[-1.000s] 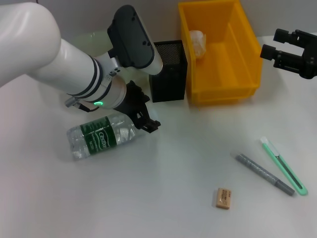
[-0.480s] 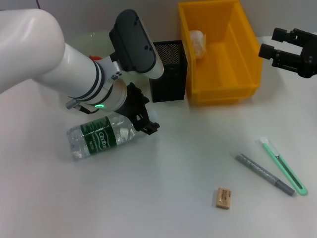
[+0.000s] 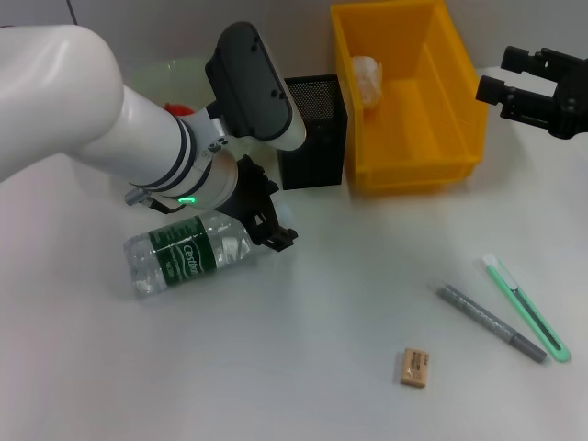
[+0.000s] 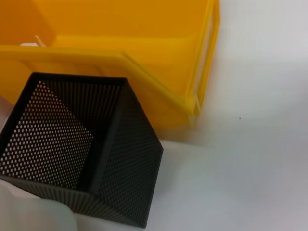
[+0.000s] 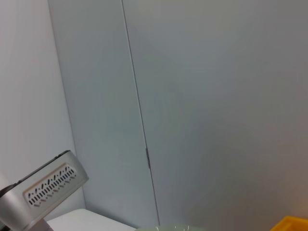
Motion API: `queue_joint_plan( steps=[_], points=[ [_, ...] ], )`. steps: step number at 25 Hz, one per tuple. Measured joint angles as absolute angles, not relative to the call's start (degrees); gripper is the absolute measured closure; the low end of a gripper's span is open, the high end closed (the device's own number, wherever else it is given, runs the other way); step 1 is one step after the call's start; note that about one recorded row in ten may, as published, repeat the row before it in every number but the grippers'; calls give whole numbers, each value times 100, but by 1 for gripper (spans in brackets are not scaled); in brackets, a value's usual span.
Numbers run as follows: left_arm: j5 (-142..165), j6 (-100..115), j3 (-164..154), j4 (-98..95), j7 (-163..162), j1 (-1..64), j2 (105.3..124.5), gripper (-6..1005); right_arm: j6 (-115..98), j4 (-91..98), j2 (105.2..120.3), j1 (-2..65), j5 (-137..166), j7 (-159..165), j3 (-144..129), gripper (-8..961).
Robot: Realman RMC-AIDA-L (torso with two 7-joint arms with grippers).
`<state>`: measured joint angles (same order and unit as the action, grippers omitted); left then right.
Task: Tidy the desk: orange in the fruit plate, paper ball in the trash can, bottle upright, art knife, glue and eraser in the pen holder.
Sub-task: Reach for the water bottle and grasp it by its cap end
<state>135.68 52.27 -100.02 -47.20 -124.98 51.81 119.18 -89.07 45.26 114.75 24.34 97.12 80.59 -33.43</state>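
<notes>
The small clear plastic water bottle with its green label (image 3: 188,254) lies on its side on the white desk (image 3: 322,349), cap end toward the left gripper (image 3: 268,223), whose black fingers straddle the neck; whether they have clamped on it I cannot tell. The risk is a weak hold on a round, slippery neck: tipped up from there, the bottle could swivel or slip out and roll toward the square black mesh pen holder (image 3: 312,133) just behind (itself touching the deep yellow plastic trash can (image 3: 409,165), where the crumpled white paper ball (image 3: 367,78) lies). The right gripper (image 3: 533,87) hangs with fingers spread beside the bin, idle
</notes>
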Motion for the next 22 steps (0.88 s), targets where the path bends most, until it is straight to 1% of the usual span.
queue_joint_plan(
  steps=[10, 22],
  points=[
    [13495, 5039, -10155, -4708, -12537, 5119, 11918, 290, -8878, 4508, 11505, 2512, 9712, 8058, -3350, 246],
    [13491, 4882, -10297, -4692, -12619, 5029, 11918, 291, -8847, 4456, 11505, 2581, 9724, 8050, -3357, 246]
  ],
)
